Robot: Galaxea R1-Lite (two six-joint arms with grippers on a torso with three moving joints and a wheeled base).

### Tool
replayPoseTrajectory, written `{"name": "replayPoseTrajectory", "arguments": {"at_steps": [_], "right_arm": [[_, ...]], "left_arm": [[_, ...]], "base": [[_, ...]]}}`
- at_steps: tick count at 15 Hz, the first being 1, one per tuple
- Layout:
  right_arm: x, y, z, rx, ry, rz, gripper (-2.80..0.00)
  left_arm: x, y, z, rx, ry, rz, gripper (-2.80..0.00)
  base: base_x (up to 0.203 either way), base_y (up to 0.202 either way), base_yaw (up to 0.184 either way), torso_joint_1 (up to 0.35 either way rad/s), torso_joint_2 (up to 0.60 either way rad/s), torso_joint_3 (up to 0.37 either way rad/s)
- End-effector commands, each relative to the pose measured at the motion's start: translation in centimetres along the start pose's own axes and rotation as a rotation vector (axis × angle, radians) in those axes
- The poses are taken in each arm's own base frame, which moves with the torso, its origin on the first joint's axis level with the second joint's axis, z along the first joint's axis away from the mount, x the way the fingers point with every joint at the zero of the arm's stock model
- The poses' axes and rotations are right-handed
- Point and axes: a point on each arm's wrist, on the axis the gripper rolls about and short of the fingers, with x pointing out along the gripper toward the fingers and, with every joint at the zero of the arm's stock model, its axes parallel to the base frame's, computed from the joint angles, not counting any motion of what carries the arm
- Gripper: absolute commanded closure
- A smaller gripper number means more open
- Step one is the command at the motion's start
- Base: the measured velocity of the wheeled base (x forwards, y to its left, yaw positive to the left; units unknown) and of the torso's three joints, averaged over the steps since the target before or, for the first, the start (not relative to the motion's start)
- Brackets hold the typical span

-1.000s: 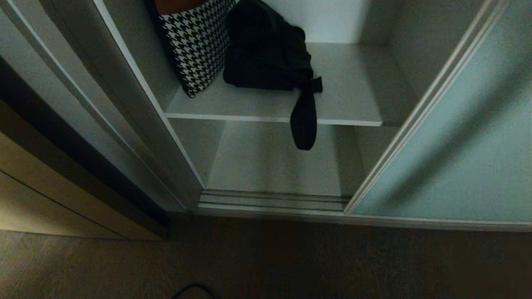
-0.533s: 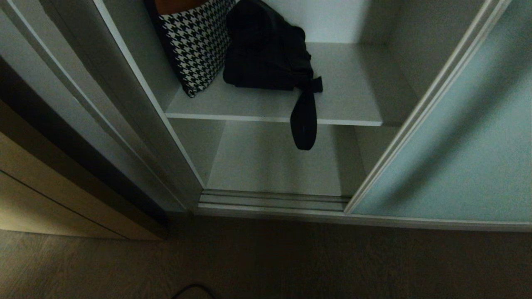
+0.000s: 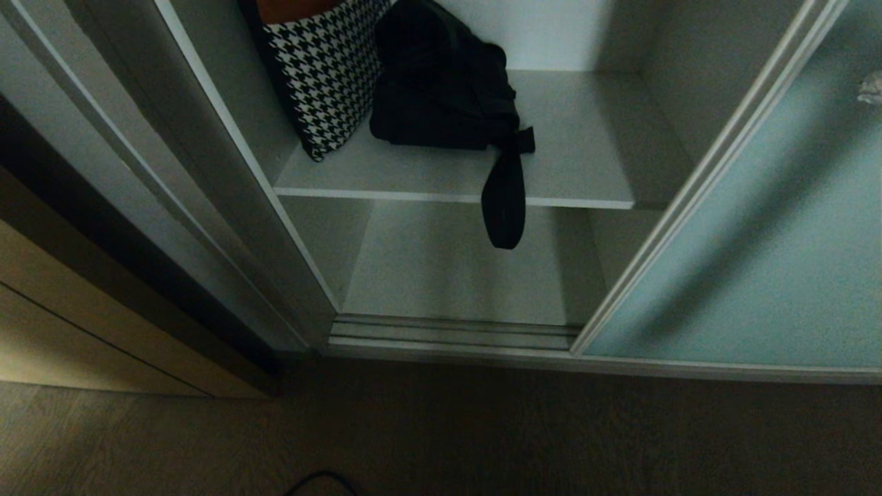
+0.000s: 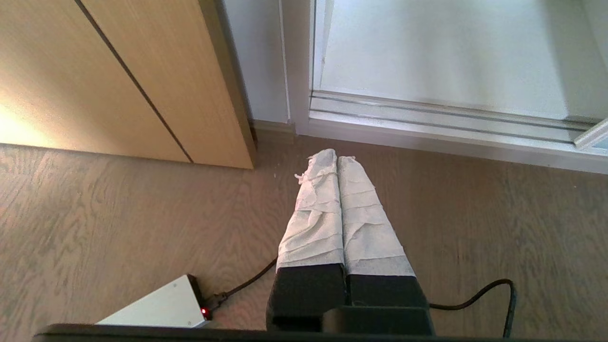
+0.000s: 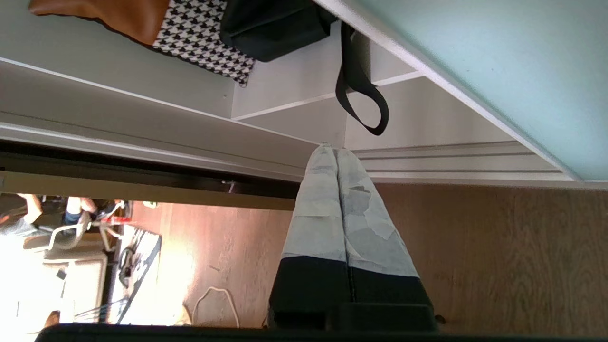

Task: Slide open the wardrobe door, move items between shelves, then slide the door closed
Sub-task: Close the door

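Note:
The sliding wardrobe door (image 3: 758, 241), frosted pale blue-green glass, stands slid to the right, leaving the compartment open. On the upper shelf (image 3: 586, 138) a houndstooth bag with an orange top (image 3: 324, 76) leans beside a floppy black bag (image 3: 441, 83). The black bag's strap (image 3: 503, 207) hangs over the shelf's front edge. The lower shelf (image 3: 448, 269) is bare. My right gripper (image 5: 332, 151) is shut and empty in front of the opening; its pale tip (image 3: 869, 88) shows at the right edge before the glass. My left gripper (image 4: 336, 159) is shut, parked low over the floor.
A beige wooden panel (image 4: 118, 71) stands left of the wardrobe. The ribbed silver floor track (image 3: 455, 334) runs along the opening. A black cable (image 4: 494, 289) and a white box with a red light (image 4: 161, 306) lie on the wood floor.
The right gripper's pale tip has come into the head view at the right edge, in front of the glass door. Bags, door and left arm have not moved.

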Motion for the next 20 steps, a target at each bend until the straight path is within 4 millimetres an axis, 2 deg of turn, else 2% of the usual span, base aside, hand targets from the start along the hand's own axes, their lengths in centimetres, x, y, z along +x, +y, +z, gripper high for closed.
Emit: {"name": "replayPoseTrajectory", "arguments": {"at_steps": [1,14,20], "right_arm": [[1.1,-1.0,0.1,0.022,0.025,-0.003,0.0],[5.0,-3.8,2.1,0.021,-0.017,0.031,0.0],[5.7,-4.3,2.3,0.019,-0.022,0.035,0.0]], "left_arm": [[0.0,0.0,0.0,0.0,0.002,0.001,0.0],[0.0,0.0,0.0,0.0,0.001,0.001,0.0],[0.0,0.0,0.0,0.0,0.004,0.001,0.0]], "base": [[0.0,0.0,0.0,0.0,0.0,0.0],[0.0,0.0,0.0,0.0,0.0,0.0],[0.0,0.0,0.0,0.0,0.0,0.0]]}}
